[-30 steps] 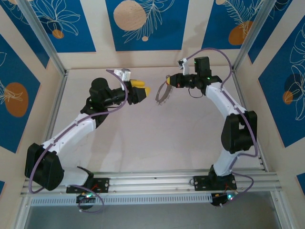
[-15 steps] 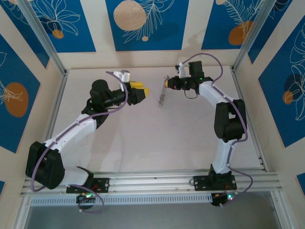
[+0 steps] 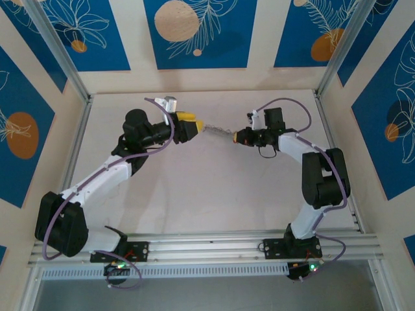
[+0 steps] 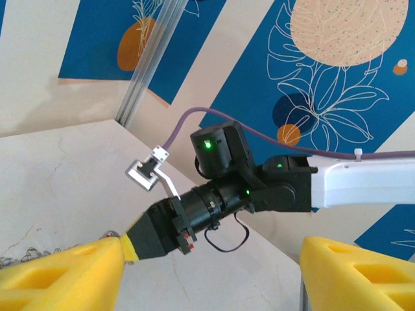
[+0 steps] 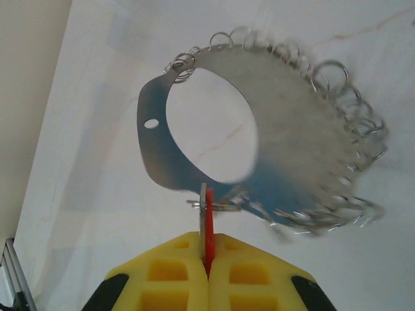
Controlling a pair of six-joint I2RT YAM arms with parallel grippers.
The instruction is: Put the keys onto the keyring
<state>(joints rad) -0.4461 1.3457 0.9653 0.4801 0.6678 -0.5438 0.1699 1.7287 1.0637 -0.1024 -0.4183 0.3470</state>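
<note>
Two arms meet over the middle of the pale tabletop [image 3: 194, 188]. We see the left arm stretched forward and inward, its left hand [image 3: 194, 120] with yellow fingers spread wide apart. The right arm folds sharply at the elbow, its right hand [image 5: 207, 249] pressed together on the small red key with a pale stem [image 5: 209, 234]. The key's tip touches the near edge of the flat grey metal keyring hoop fringed with small wire loops [image 5: 295, 110], which sits between both hands.

Keyring [image 5: 292, 110]: thin sheet metal, brushed grey, dull sheen. Small shiny wire loops [image 5: 337, 68] along its outer edge. Key [image 5: 209, 228]: glossy red plastic, pale metal stem [image 5: 202, 197]. Right end effector [image 5: 208, 254] pads [image 5: 172, 269], lower centre: matt yellow foam-like moulding. Bench [image 5: 97, 129]: smooth, matt, pale stone-look, faint veins.
</note>
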